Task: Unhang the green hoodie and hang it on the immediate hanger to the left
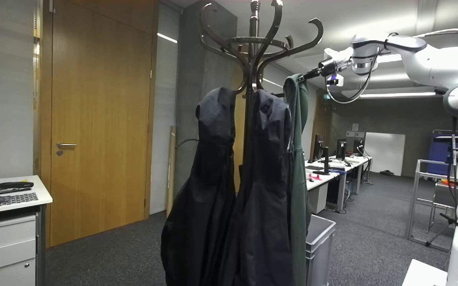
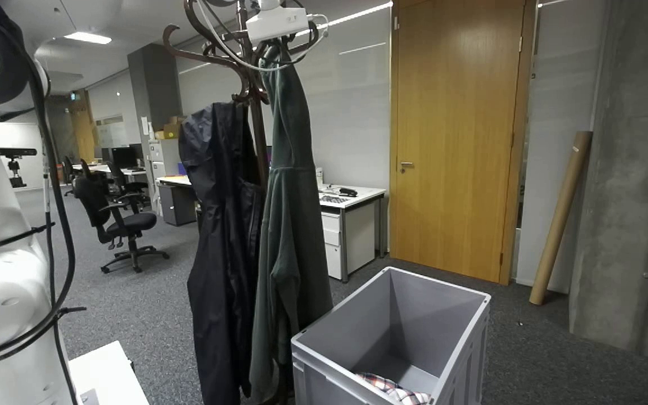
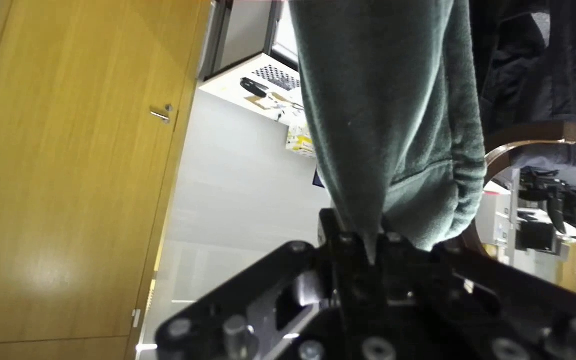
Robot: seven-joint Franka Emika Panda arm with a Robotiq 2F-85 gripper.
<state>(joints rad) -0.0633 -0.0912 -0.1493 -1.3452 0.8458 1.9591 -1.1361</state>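
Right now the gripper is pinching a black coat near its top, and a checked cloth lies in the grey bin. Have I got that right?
Wrong garment: the wrist view shows the gripper pinching the green hoodie. The hold is near its top, and a checked cloth does lie in the grey bin.

Grey carpet [image 1: 109, 250]: laid across an office;
Desk [image 1: 43, 195]: white, drawers [image 1: 4, 250] below its near edge;
Monitors [image 1: 341, 149]: on desks [image 1: 316, 183], toward the far edge;
Swivel chair [image 2: 131, 224]: off the left edge of another desk [image 2: 174, 180]
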